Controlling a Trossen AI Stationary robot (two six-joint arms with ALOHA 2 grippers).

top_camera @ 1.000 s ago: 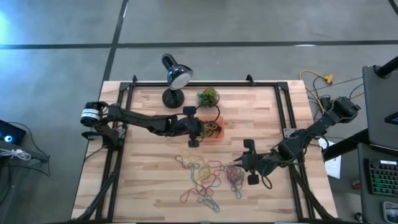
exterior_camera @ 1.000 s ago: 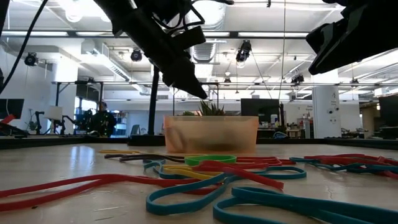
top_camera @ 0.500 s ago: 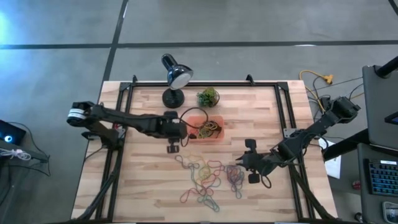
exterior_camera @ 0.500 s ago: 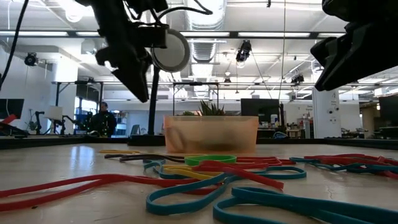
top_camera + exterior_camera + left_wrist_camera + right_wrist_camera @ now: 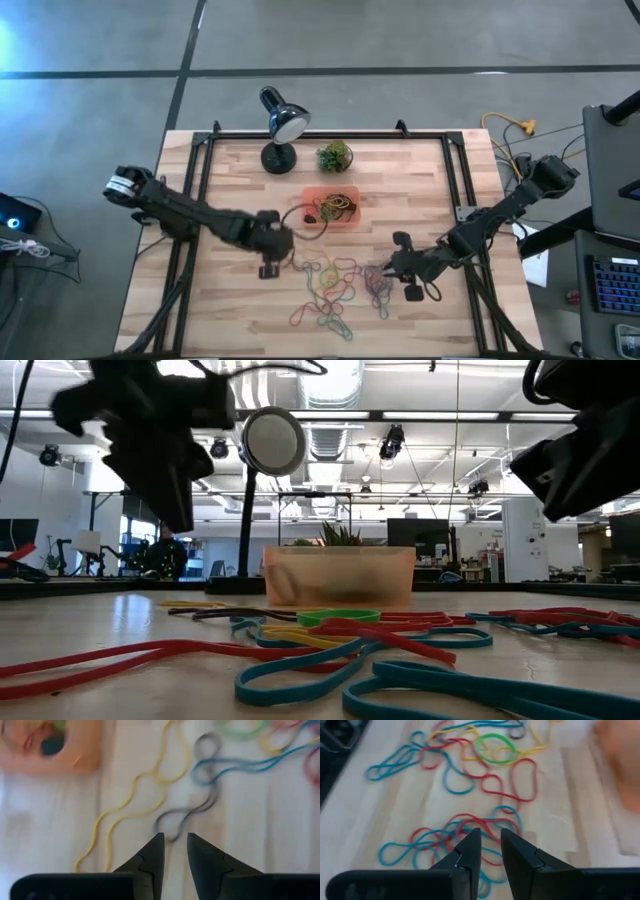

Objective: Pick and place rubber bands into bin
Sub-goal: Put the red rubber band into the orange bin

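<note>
On the left of the high view, the left gripper [image 5: 271, 262] hangs over the counter [image 5: 230, 300] at about seven o'clock from the bin [image 5: 331, 207], just beside the left edge of the loose rubber bands [image 5: 330, 290]. Its wrist view shows the fingers [image 5: 151, 860] a narrow slot apart with nothing between them. A grey band [image 5: 192, 810] lies straight ahead of the tips, its long, wavy axis running away from them toward twelve o'clock. A yellow band [image 5: 135, 805] snakes off at about eleven o'clock toward the bin corner [image 5: 75, 760]. This arm is the nearer one to those two bands, and I judge its next grasp depends on dropping onto the grey strand crosswise.

At centre, the bin sits on the counter below the green plant ball [image 5: 334, 155] and already holds a few bands and a dark item I cannot identify.

To the right, the right gripper [image 5: 404, 268] sits at about five o'clock from the bin, at the right edge of the pile. Its fingers [image 5: 470, 852] are also only slightly parted and empty, poised over a red-and-blue tangle [image 5: 455, 835] directly ahead.

The left wrist view is smeared by motion, so where bands overlap is hard to tell. In the low view both grippers are dark shapes cut off at the top, and the bin's contents are veiled by its wall [image 5: 340, 575].
</note>
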